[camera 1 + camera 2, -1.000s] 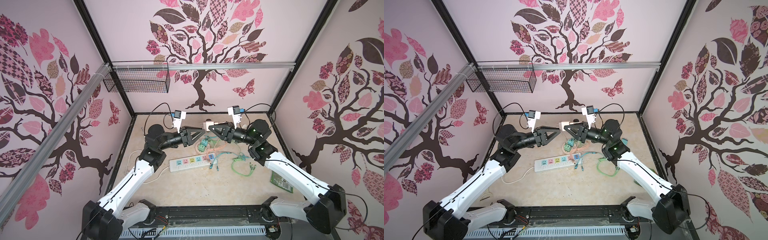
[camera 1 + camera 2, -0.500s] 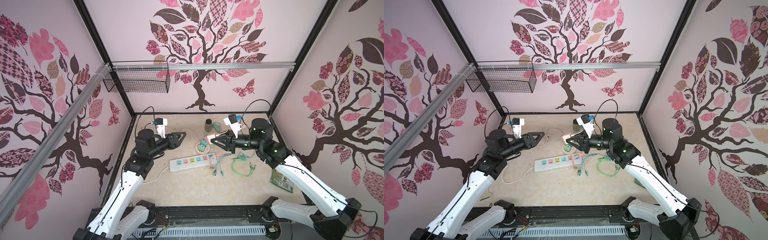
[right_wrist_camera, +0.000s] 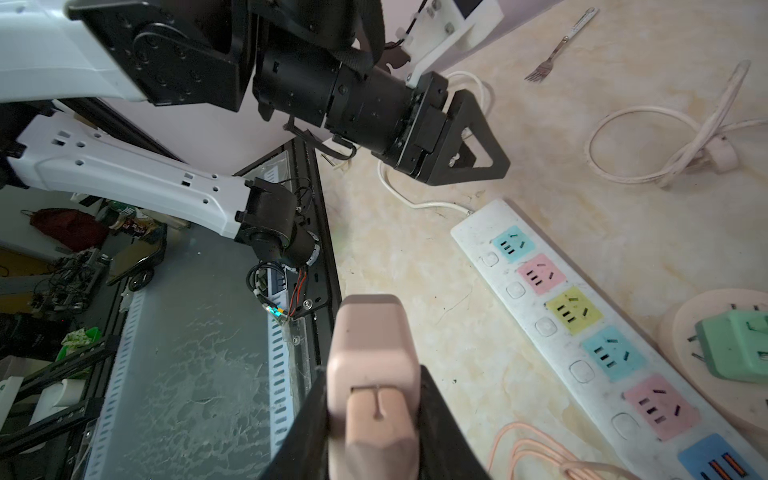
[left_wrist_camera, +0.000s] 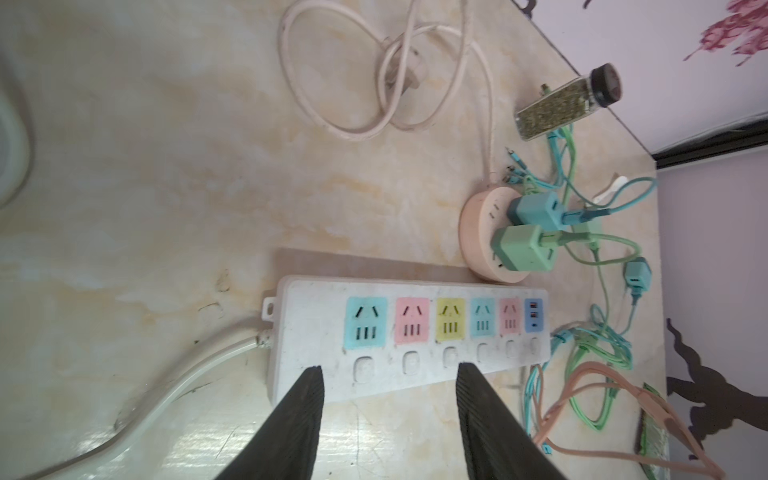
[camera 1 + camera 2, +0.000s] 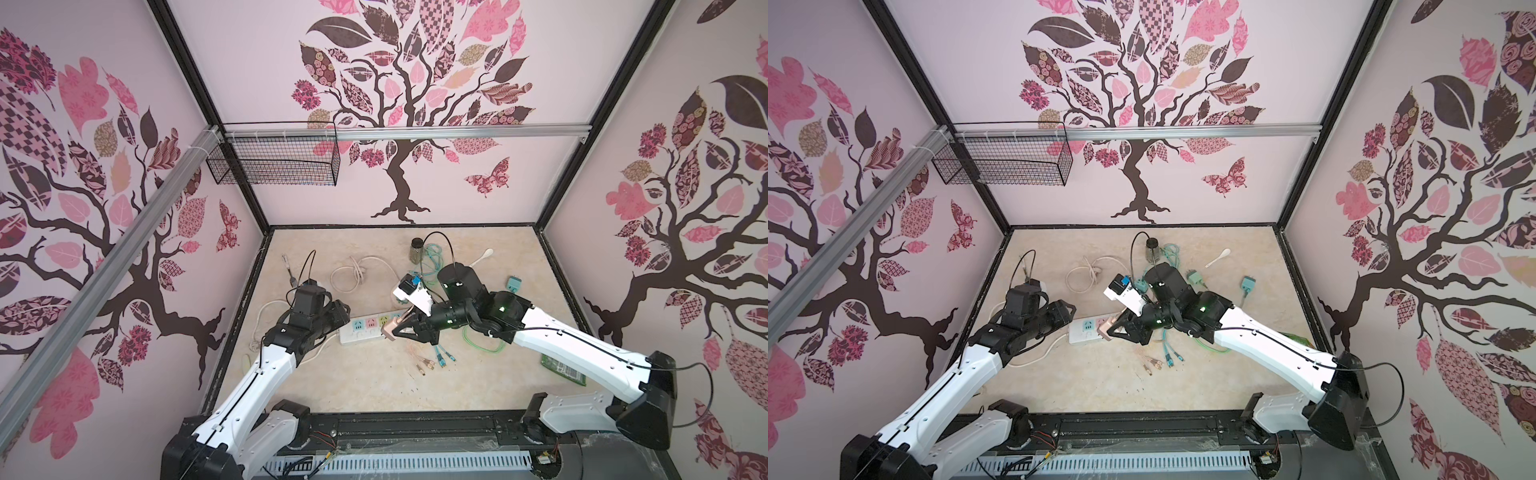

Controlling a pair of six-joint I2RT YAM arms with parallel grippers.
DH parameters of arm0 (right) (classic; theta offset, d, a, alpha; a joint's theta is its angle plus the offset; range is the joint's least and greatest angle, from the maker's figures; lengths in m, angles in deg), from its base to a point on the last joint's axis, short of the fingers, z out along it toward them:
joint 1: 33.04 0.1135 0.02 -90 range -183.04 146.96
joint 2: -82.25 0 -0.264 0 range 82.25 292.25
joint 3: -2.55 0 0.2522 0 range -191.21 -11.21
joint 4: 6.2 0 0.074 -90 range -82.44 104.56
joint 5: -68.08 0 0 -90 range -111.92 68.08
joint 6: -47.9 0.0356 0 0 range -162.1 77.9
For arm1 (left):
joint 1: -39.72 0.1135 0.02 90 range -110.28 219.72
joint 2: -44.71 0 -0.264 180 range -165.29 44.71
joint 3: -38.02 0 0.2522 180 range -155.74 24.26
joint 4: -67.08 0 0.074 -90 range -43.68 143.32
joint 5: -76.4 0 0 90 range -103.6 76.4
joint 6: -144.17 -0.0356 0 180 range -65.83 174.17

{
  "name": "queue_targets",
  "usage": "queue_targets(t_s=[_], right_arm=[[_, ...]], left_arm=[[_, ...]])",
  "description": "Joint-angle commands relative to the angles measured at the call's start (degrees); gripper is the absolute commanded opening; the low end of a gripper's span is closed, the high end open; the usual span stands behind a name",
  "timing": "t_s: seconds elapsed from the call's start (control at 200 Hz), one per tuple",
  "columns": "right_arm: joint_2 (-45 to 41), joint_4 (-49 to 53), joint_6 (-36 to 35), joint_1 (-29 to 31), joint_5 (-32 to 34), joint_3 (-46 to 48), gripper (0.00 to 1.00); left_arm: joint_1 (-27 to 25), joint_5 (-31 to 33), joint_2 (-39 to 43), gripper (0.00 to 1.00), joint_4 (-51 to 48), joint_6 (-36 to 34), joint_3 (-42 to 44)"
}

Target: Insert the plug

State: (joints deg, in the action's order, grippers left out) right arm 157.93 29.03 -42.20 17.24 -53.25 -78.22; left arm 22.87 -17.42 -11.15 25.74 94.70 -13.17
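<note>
**Top views.** Since half a second ago, both arms have dropped toward the table. Your right arm now reaches in low. The right gripper (image 5: 392, 330) carries the pink plug (image 5: 387, 331) over the middle of the power strip (image 5: 361, 328). The plug does not touch the strip. The left gripper (image 5: 338, 309) points at the strip's cord end.

**Left wrist.** The left fingers (image 4: 305, 415) stand apart with nothing between them, their tips over the strip's button edge. Count:
- one strip
- five coloured sockets
- one USB block
- six buttons
- one round hub (image 4: 478, 232) bearing two adapters
- a third adapter (image 4: 638, 276) lying loose

**Right wrist.** The right fingers (image 3: 440, 415) are clamped on either side of the plug (image 3: 374, 365), clear of the strip. Count:
- one plug
- five sockets
- one fork (image 3: 557, 45)
</note>
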Motion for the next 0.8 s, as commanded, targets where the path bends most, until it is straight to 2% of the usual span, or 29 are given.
queue_targets(t_s=[0.0,0.29,0.455,0.6,0.795], right_arm=[[4.2,-4.1,-2.9,0.1,3.5,-0.3,0.20],[14.9,-11.5,-8.4,0.2,5.0,-1.3,0.20],[22.2,-10.5,-13.3,0.2,6.7,-5.0,0.20],[28.3,-9.8,-16.2,0.2,7.5,-8.5,0.19],[33.6,-9.4,-19.8,0.2,7.2,-13.0,0.19]], left_arm=[[0.3,4.2,0.1,0.54,1.9,1.2,3.0],[0.5,5.1,-4.3,0.49,5.8,1.8,7.4],[0.7,5.8,-5.3,0.43,8.7,1.8,9.8],[0.9,3.7,-6.7,0.37,11.4,1.4,10.5],[1.0,1.7,-7.0,0.34,11.0,0.2,10.2]])
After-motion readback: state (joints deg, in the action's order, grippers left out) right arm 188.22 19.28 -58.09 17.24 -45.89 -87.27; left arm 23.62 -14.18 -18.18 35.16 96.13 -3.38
